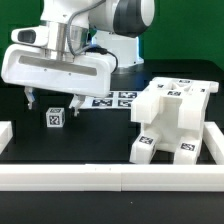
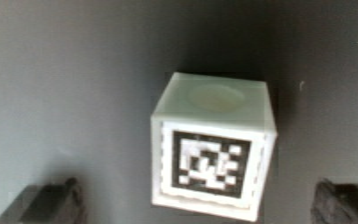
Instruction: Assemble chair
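End effector (image 1: 52, 103) open, fingers (image 2: 51, 203) spread wide, clear of small cube (image 1: 55, 117). Cube sits on desk (image 1: 100, 140) at 6 o'clock, directly under end effector, between fingers, untouched. Part-built chair (image 1: 175, 120) at cube's 3 o'clock in exterior view, well apart.

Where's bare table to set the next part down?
Bare black table lies between the small cube and the chair assembly, up to the front rail. Crowded: the exterior view's right, and the marker board behind.
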### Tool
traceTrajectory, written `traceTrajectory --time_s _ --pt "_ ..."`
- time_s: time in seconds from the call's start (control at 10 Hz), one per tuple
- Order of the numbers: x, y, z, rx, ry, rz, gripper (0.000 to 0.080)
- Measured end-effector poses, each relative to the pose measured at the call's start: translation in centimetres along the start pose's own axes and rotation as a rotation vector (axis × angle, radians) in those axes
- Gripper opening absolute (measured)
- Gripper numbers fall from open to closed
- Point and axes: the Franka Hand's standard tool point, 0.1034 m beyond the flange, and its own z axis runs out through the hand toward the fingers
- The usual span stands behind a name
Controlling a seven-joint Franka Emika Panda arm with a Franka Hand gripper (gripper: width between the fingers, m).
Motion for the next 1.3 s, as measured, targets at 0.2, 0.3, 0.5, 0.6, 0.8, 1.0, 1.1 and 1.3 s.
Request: traceTrajectory --time_s 0.2,0.3,0.5,0.6,0.8,1.0,1.1,1.3 --pt "1.7 -0.3 -0.4 0.063 -0.085 0.029 0.0647" --pt "2.2 -0.5 -0.6 0.101 -0.146 0.062 0.0649" --pt "3.9 -1.2 -1.2 0.117 -0.267 0.068 0.0649" --pt "4.5 -1.3 -1.1 0.122 -0.290 0.062 0.0649" --pt "4.5 -1.2 -1.0 0.120 -0.286 0.065 0.0649" --pt "4.1 -1.0 -1.0 0.130 -0.314 0.061 0.0649" --pt "3.7 -0.1 -1.4 0.172 -0.431 0.075 0.0649" --pt "4.8 1.1 -2.9 0.199 -0.649 0.060 0.0649"
